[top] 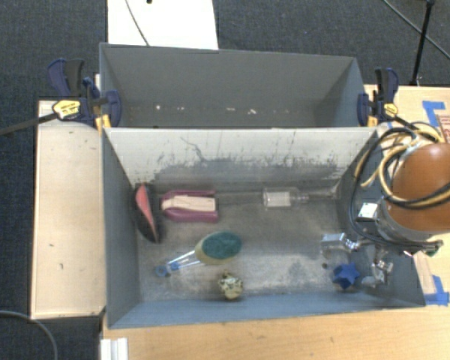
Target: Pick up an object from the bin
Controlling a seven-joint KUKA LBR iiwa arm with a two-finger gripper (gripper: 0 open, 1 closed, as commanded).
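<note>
Pincer (360, 265) low in grey bin (232, 81), near-right corner, just beside small blue object (346, 277), open or closed cannot tell

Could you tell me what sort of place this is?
Probably a robotics lab's grasping station: a cabled robot arm reaching into a grey metal bin of loose things, dark carpet beyond.

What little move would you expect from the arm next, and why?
Probably a slight shift onto the small blue thing in the bin's near right corner: the gripper hangs right beside it, while the green-headed brush and the rest lie well off to the left.
</note>
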